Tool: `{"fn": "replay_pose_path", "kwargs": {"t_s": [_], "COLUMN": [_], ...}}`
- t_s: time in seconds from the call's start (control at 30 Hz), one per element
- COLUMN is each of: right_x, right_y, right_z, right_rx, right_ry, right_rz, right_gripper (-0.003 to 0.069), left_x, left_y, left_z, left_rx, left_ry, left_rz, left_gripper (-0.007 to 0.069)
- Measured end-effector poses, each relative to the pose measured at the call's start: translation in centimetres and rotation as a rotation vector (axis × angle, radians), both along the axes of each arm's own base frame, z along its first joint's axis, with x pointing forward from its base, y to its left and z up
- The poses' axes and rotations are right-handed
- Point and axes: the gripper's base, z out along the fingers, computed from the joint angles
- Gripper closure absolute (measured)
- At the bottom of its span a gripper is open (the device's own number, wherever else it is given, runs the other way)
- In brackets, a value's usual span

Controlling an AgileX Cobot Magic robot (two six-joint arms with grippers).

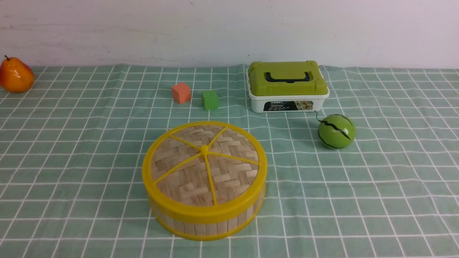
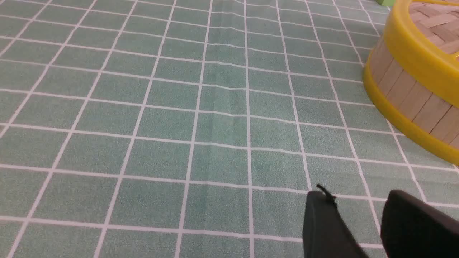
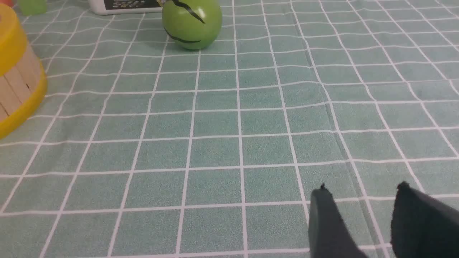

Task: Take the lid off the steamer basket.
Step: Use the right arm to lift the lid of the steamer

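Our lid [image 1: 204,165] on steamer basket [image 1: 206,228], mid-counter, knob up, round, no long axis, cubes [image 1: 181,93] [image 1: 209,100], white box [image 1: 288,87] behind, green ball [image 1: 336,131] right, both arms' fingers [image 2: 322,222] [image 3: 331,222] apart, empty.

type of premises not established: the views take in only a green cloth [image 1: 376,200] with a white grid, laid flat as a work surface, and a plain pale wall [image 1: 143,32] behind it, marked by faint scuffs and small dark specks
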Motion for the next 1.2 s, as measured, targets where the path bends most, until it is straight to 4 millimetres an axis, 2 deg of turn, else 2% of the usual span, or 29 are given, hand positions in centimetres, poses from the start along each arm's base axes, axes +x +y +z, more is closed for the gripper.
{"fn": "replay_pose_path", "kwargs": {"t_s": [1.2], "right_x": [0.0], "right_y": [-0.07], "right_z": [0.0], "right_rx": [-0.02], "right_ry": [0.0], "right_rz": [-0.002], "right_gripper": [0.0418], "left_x": [0.0], "left_y": [0.0], "left_z": [0.0], "left_rx": [0.0], "left_ry": [0.0], "left_rz": [0.0], "left_gripper": [0.0386]}}
